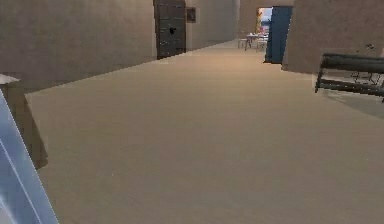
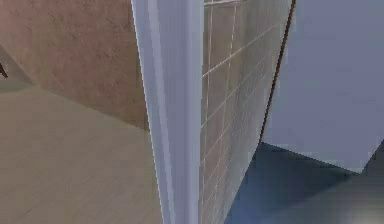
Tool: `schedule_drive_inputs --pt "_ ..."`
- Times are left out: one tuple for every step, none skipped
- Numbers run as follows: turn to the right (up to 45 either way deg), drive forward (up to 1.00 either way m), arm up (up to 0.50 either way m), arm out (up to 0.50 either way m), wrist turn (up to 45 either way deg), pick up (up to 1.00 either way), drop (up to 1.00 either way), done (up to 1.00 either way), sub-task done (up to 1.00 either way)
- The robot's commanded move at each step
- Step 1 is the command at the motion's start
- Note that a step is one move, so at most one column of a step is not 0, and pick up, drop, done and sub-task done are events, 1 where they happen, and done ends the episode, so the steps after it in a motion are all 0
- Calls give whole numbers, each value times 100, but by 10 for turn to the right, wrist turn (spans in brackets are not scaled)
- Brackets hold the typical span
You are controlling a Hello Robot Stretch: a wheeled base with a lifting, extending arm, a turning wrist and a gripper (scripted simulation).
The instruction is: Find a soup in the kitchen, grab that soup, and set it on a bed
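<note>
While I look ahead, a wide tan floor (image 1: pixel 190 130) runs to a dark door (image 1: pixel 170 28) in the far wall, with a small picture (image 1: pixel 191 14) just beside it. Farther toward the forward view's right stands a blue door (image 1: pixel 279 35), and pale furniture (image 1: pixel 252 41) sits in the bright room past it. A dark low rack (image 1: pixel 350 72) stands at the right edge. On the arm side I see a pale door frame (image 2: pixel 170 100) close up, a tiled wall (image 2: pixel 235 90) beside it and a blue-grey panel (image 2: pixel 330 80) at the right. I cannot tell the claw's state, nor where the soup is.
</note>
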Motion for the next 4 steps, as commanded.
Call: schedule_drive_inputs --pt "150 0 0 0 0 0 0 0 0" --pt "0 100 0 0 0 0 0 0 0" --pt "0 100 0 0 0 0 0 0 0" --pt "0 100 0 0 0 0 0 0 0"
